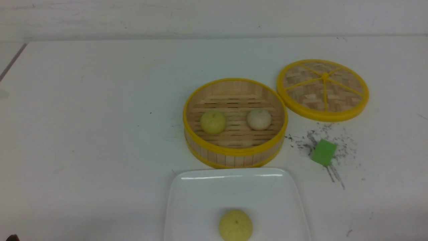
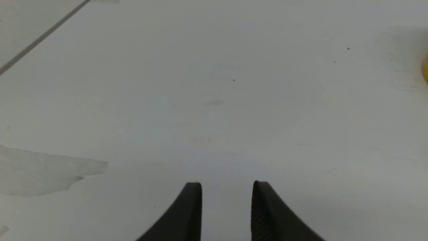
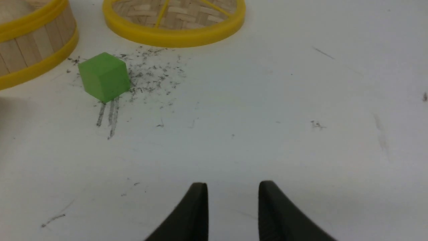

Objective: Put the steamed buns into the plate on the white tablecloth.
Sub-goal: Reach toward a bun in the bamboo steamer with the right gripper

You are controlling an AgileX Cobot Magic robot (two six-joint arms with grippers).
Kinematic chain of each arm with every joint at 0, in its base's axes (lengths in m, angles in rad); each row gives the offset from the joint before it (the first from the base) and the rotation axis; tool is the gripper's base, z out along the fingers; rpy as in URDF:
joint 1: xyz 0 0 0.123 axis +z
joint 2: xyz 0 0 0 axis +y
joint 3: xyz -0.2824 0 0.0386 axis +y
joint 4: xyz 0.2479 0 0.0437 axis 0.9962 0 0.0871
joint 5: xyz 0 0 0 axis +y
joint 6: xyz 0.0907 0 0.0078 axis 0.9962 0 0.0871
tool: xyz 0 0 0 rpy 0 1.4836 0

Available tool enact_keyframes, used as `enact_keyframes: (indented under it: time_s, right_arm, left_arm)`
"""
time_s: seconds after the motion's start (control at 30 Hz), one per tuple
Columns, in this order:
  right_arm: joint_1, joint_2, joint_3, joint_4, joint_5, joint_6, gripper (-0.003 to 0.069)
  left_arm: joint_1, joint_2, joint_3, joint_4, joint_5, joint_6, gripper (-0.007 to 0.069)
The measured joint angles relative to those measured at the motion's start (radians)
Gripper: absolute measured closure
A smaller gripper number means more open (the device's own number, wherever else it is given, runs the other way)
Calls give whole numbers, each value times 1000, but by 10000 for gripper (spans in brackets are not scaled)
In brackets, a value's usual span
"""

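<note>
Plate: glossy white rounded-square plate (image 1: 197, 197) on the white desk (image 1: 83, 134), just in front of the steamer.
On plate: one pale yellow domed steamed bun (image 1: 235, 225).
Steamer: round yellow-rimmed bamboo steamer (image 1: 234, 154) holds a second pale yellow bun (image 1: 213, 122) and an off-white bun (image 1: 259, 118), apart.
Left jaws: narrowly parted, empty.
Right jaws: narrowly parted, empty.

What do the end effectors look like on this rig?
The left end effector and right end effector match. Each has two matte black fingers, broad at the base and curving up to narrow blunt tips, with flat inner faces. The wrist views show no cables, markings or arm links.
</note>
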Motion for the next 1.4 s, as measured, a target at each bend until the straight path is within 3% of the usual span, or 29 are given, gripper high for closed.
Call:
enact_keyframes:
  time_s: [0.07, 0.17, 0.3, 0.33, 0.4, 0.57, 0.67, 0.8, 0.97, 1.07, 1.17, 1.2, 1.27, 1.4]
  right_arm:
    - [0, 0, 0, -22, 0, 0, 419]
    - [0, 0, 0, -47, -5, 16, 419]
    - [0, 0, 6, 156, -43, 195, 419]
    - [0, 0, 5, 170, -43, 195, 419]
    - [0, 0, 5, 330, -70, 333, 419]
    - [0, 0, 5, 577, -87, 499, 419]
    - [0, 0, 5, 635, -91, 517, 419]
    - [0, 0, 5, 650, -112, 517, 431]
    - [0, 6, -130, 529, -129, 357, 575]
    - [0, 77, -239, 403, -105, 254, 664]
    - [0, 234, -347, 272, 60, 226, 666]
    - [0, 260, -359, 265, 92, 225, 665]
    - [0, 440, -425, 213, 313, 225, 658]
    - [0, 678, -495, 265, 461, 167, 655]
  left_arm:
    - [0, 0, 0, -21, -1, -20, 384]
    - [0, 0, 2, -226, -19, -175, 384]
    - [0, 0, 3, -534, -23, -411, 384]
    - [0, 0, 3, -548, -23, -421, 384]
    - [0, 0, 3, -669, -28, -513, 384]
    - [0, 0, 3, -733, -43, -568, 384]
    - [0, 0, 3, -738, -57, -571, 384]
    - [0, 0, -7, -738, -60, -473, 384]
    - [0, 7, -218, -738, -13, -241, 433]
    - [0, 93, -334, -736, 95, -147, 531]
    - [0, 281, -421, -719, 363, -87, 612]
    - [0, 295, -425, -716, 380, -81, 617]
    - [0, 485, -458, -681, 579, -31, 622]
    - [0, 693, -485, -653, 657, 85, 622]
